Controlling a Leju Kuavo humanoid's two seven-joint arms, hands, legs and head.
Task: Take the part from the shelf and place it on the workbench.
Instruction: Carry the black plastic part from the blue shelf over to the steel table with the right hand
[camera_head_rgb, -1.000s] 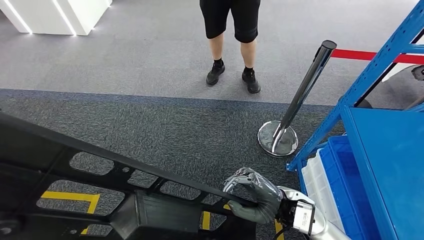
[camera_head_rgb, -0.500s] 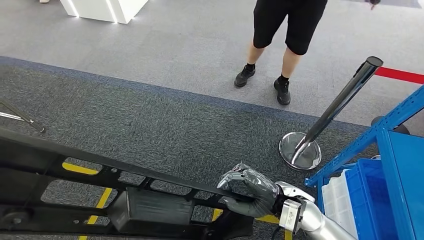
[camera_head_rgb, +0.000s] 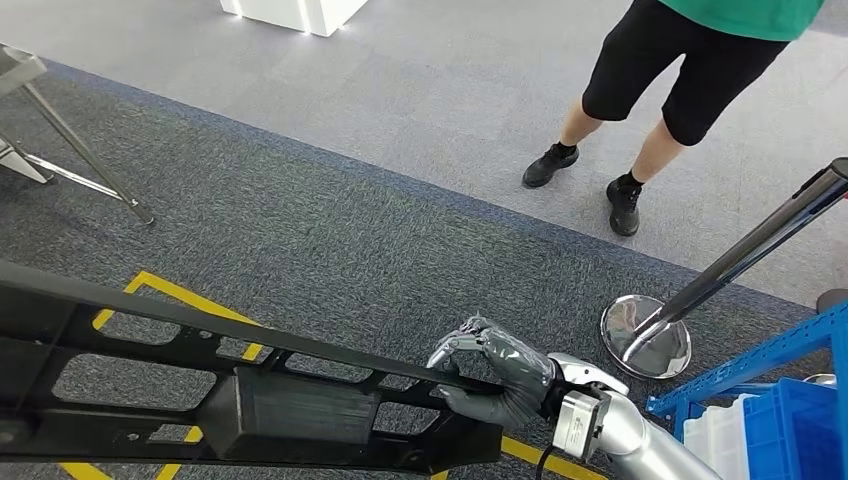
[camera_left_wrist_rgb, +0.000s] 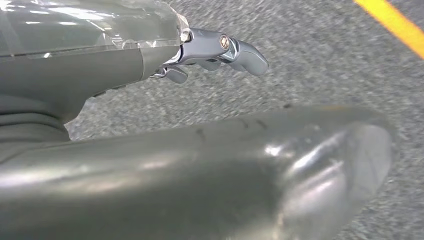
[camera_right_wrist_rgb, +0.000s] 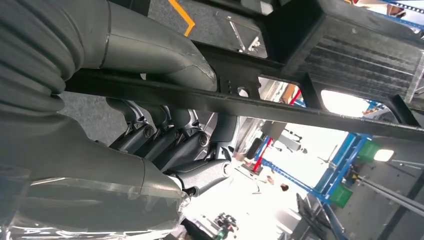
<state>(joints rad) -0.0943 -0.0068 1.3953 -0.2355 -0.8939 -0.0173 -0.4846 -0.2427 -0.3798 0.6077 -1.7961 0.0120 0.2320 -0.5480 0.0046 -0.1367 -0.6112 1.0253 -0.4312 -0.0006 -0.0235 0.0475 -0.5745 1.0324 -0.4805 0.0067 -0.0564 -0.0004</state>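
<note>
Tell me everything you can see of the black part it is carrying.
The black part is a long, flat frame, matte like plastic, with open cut-outs between thin struts and a ribbed box in its middle. It lies roughly level above the carpet, running off the picture's left edge. The right hand grips its top rail near the right end.

The right robot hand (camera_head_rgb: 497, 372) is gripping the upper rail of a long black part (camera_head_rgb: 240, 385), its fingers curling over the bar near the part's right end. The part, an open frame with cut-outs and a boxy block in its middle, is stretching off the left edge above dark grey carpet marked with yellow tape (camera_head_rgb: 170, 295). A person (camera_head_rgb: 680, 90) in black shorts and black shoes is standing on the lighter carpet beyond. A chrome stanchion (camera_head_rgb: 690, 300) is leaning near a blue shelf (camera_head_rgb: 760, 365) holding a blue bin (camera_head_rgb: 800, 430).
</note>
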